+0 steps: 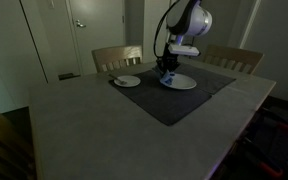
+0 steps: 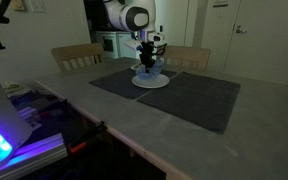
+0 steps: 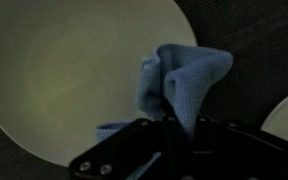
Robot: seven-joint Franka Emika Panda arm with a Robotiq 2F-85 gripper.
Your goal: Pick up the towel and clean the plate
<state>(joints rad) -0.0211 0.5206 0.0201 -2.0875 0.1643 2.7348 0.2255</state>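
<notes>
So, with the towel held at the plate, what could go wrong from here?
The hand pinches only a bunched fold of the towel, so it may slip free mid-wipe. The plate sits loose on the placemat; sideways pressure could push it toward the smaller plate nearby.

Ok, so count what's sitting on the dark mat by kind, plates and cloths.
Plates: 2, the large plate and the small plate
Cloths: 1, the blue towel
Total: 3
</notes>
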